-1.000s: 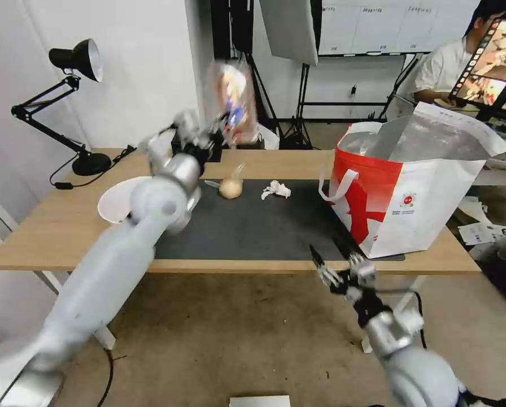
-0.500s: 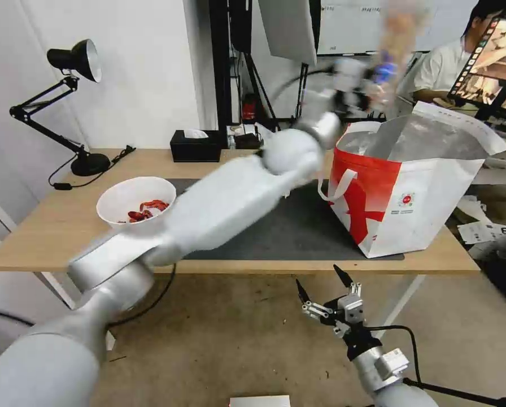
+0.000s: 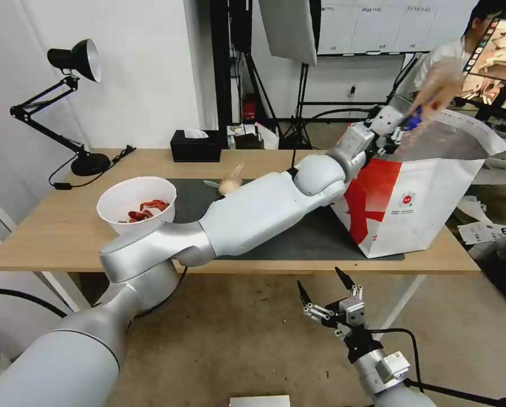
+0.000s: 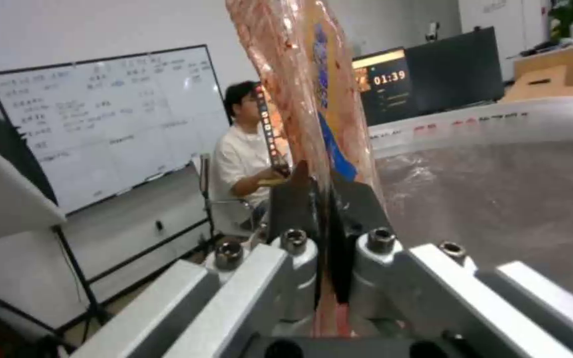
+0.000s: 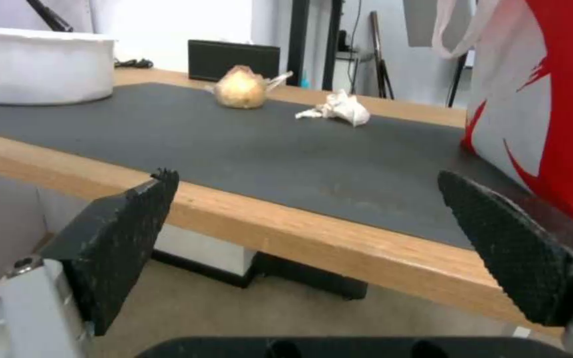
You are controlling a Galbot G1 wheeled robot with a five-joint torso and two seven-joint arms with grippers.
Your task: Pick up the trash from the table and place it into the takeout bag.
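Your long light-wood table with its dark grey mat carries the large white-and-red foil-lined takeout bag at the right end, mouth open. Your left arm reaches across the table to the bag's near-left rim, where the left gripper is clamped on the clear plastic bag with red scraps, which stands upright above the opening. You should carry it further over the foil mouth and lower it before you part the fingers, or I judge it may catch the rim and tip out. On the table's left sits the white bowl with red scraps; mid-mat lie the clear plastic bag with a beige lump and the crumpled white tissue. Your right gripper hovers just in front of the table's near edge, slightly above the top, fingers spread apart, idle.
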